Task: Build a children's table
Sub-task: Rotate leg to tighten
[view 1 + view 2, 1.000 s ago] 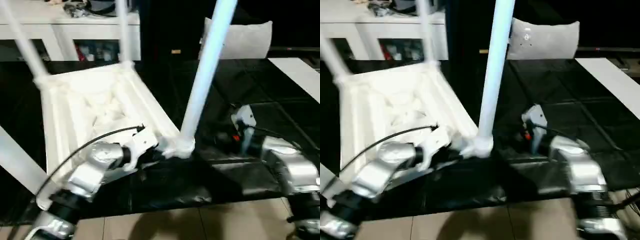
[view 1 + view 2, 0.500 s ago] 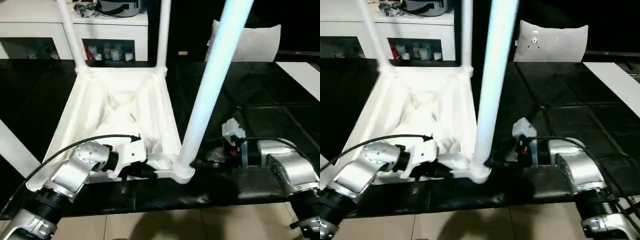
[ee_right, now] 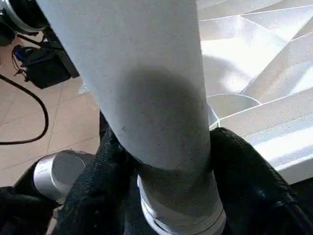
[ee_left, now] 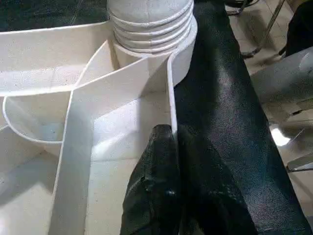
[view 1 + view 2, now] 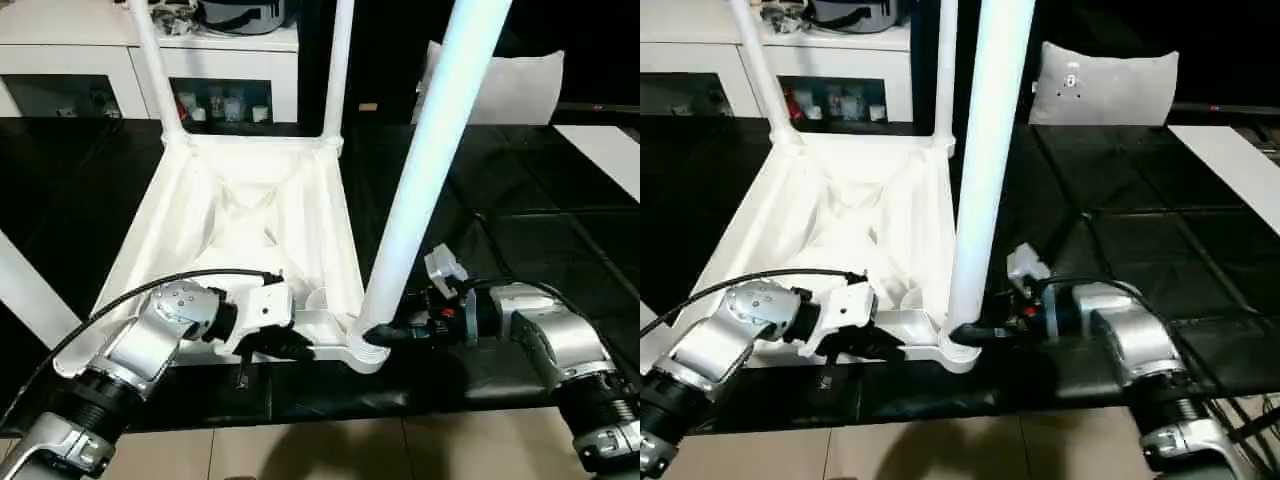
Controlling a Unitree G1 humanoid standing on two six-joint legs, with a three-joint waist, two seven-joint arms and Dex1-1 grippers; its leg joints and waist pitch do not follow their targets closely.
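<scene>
The children's table (image 5: 250, 215) lies upside down on a black surface (image 5: 520, 230), its ribbed underside facing up, with legs standing in its corner sockets. The nearest leg (image 5: 420, 190) rises almost straight up from the near right-hand corner socket (image 5: 365, 350), directly in front of the right gripper (image 5: 385, 335), whose black fingers (image 3: 98, 181) reach in level and straddle the leg's base on both sides just above its threaded end. The left gripper (image 5: 285, 345) is pressed together on the thin near rim wall (image 4: 171, 98) of the tabletop just beside that same socket, apparently steadying the top; the open ribbed compartments of the underside look empty.
</scene>
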